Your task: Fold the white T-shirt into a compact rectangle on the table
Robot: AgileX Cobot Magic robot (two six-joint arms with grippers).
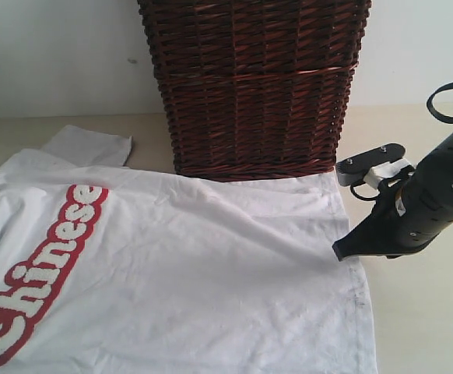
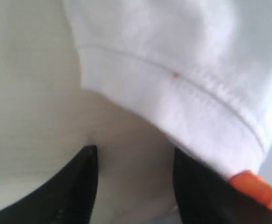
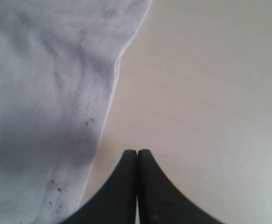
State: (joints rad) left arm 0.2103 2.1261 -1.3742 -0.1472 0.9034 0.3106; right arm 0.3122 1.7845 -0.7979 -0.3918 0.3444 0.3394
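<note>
On the pale worktop (image 1: 425, 319), the white T-shirt (image 1: 211, 273) lies spread flat and face up, its red-outlined "Chinese" lettering (image 1: 43, 269) toward the left of the exterior view, one sleeve (image 1: 90, 146) spread at the far side and its far edge running along the foot of the dark wicker basket (image 1: 254, 86). The right gripper (image 3: 137, 158) sits low over bare worktop just beside the shirt's stitched hem (image 3: 80, 102), its black jaws pressed together with nothing between them. The left gripper (image 2: 135, 179) has its jaws standing apart with bare worktop in the gap, a stitched edge of the shirt lying over one finger (image 2: 206, 196) by an orange piece (image 2: 255, 186).
</note>
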